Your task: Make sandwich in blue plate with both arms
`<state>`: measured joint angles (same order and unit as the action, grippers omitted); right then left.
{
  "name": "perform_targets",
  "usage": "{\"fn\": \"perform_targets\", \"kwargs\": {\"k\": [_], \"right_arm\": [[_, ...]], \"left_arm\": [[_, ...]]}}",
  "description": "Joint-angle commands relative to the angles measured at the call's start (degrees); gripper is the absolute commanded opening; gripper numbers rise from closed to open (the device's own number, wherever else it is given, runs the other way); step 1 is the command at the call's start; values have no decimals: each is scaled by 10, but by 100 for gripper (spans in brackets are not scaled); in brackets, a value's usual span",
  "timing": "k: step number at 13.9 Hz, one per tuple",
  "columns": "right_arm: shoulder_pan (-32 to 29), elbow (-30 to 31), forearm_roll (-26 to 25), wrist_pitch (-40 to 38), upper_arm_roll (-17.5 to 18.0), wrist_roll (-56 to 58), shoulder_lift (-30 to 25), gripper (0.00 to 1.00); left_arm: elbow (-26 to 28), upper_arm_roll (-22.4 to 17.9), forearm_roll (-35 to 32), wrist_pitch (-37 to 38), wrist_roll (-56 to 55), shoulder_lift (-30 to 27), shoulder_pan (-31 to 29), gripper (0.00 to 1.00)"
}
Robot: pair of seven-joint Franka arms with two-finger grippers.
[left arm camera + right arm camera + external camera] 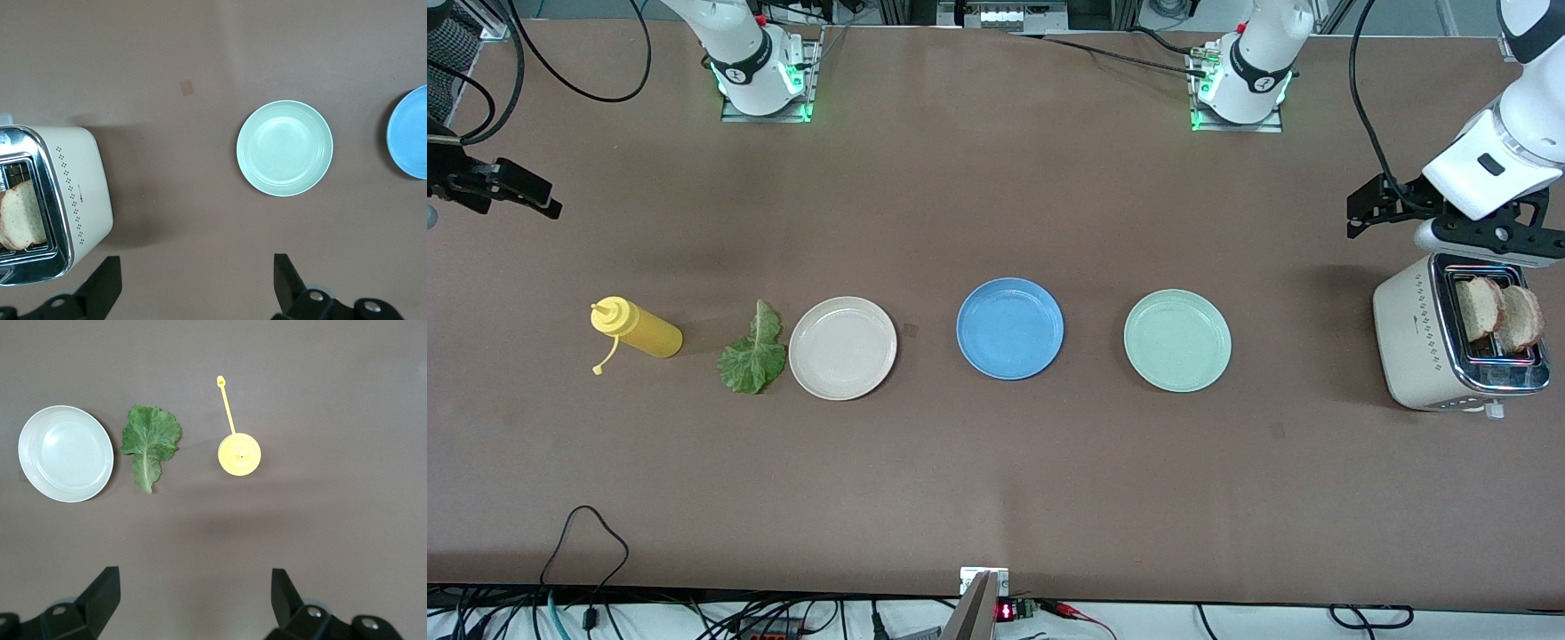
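The blue plate (pixel 1009 327) is bare in the middle of the table, between a beige plate (pixel 842 348) and a pale green plate (pixel 1176 340). Two bread slices (pixel 1500 313) stand in the toaster (pixel 1414 342) at the left arm's end. A green lettuce leaf (pixel 753 350) lies flat on the table beside the beige plate. My left gripper (pixel 1489 242) is open and empty, up over the toaster's edge. My right gripper (pixel 485 185) is open and empty, up over the right arm's end of the table. In the left wrist view the blue plate (pixel 410 132) shows at the edge.
A yellow squeeze bottle (pixel 639 329) stands upright beside the lettuce, toward the right arm's end. The left wrist view shows the toaster (pixel 77 200), bread (pixel 23 213) and green plate (pixel 285 148). The right wrist view shows the beige plate (pixel 65 453), lettuce (pixel 150 443) and bottle (pixel 239 454).
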<state>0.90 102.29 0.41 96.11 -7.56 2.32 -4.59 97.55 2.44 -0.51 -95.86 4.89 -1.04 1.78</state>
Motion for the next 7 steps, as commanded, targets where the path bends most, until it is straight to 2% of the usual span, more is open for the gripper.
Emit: {"fn": "perform_targets", "kwargs": {"k": [1,7], "right_arm": [[-1,-7,-6,-10,4,0,-3,100],[-1,-7,-6,-11,4,0,-3,100]], "left_arm": [[-17,-2,8,15,0,8,-3,100],[-17,-3,8,22,0,9,-4,100]]}}
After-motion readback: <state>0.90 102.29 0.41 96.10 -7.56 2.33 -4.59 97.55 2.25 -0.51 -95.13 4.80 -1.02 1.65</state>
